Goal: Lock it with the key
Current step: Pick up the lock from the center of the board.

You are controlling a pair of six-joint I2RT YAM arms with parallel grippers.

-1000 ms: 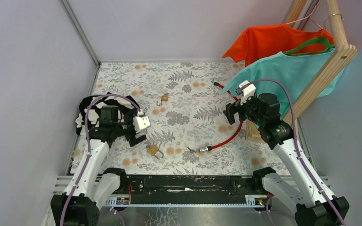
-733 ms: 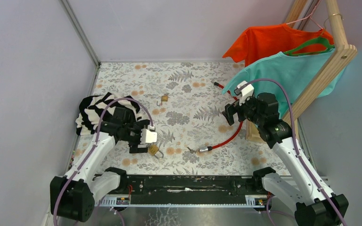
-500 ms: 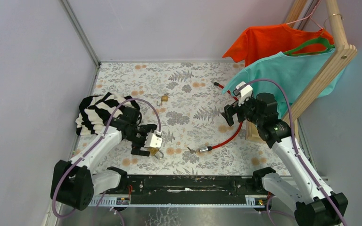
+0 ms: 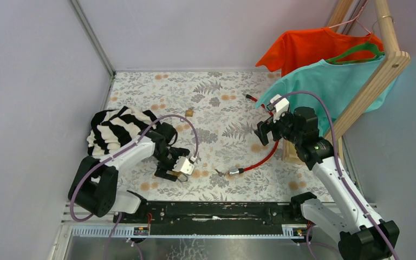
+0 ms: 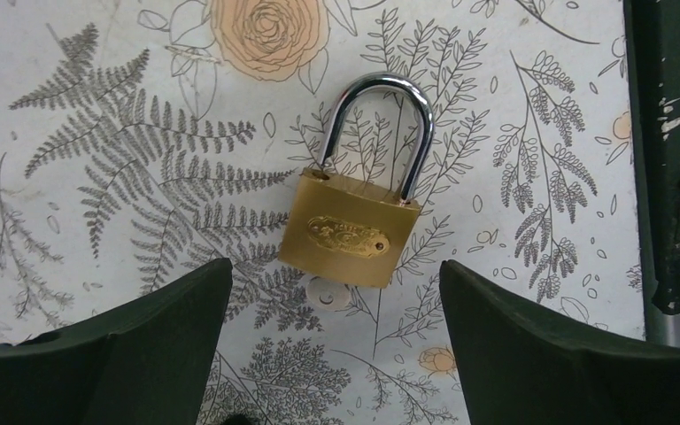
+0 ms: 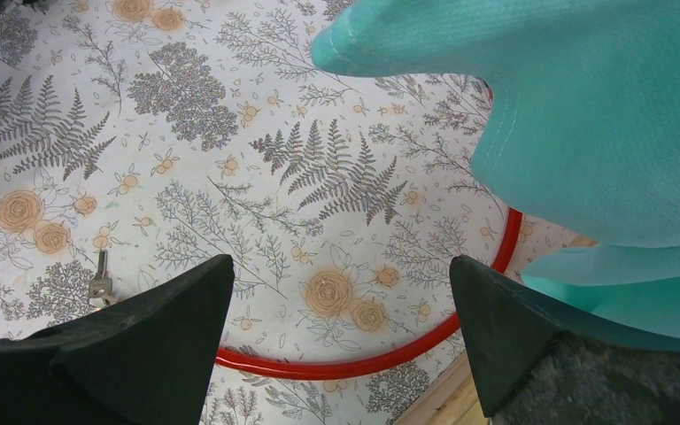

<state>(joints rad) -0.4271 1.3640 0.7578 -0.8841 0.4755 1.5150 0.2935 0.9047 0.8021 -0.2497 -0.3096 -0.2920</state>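
Near the front edge of the table [image 4: 222,103], hovering low over the brass padlock [image 5: 351,239] with the left end effector [image 4: 173,169] spread wide, one finger either side, not touching. Padlock flat on the floral surface. Key [image 4: 219,173] to its right, by the red cable [image 4: 260,160]. Right end effector [image 4: 264,131] raised, fingers apart, empty.

On the floral-patterned desk [image 4: 216,92], the left end effector [image 4: 174,171] is down low over a small brass padlock [image 4: 173,174] near the front edge, with a black-and-white striped cloth [image 4: 111,130] bunched behind its arm. A small silver key [image 4: 219,173] lies to the right, at the metal tip of a red cable [image 4: 260,158], and a second, smaller padlock [image 4: 189,112] sits farther back. The right end effector [image 4: 264,131] hangs above the cable, beside a teal T-shirt [image 4: 330,81] and an orange T-shirt [image 4: 309,46] on a wooden rack [image 4: 387,59].
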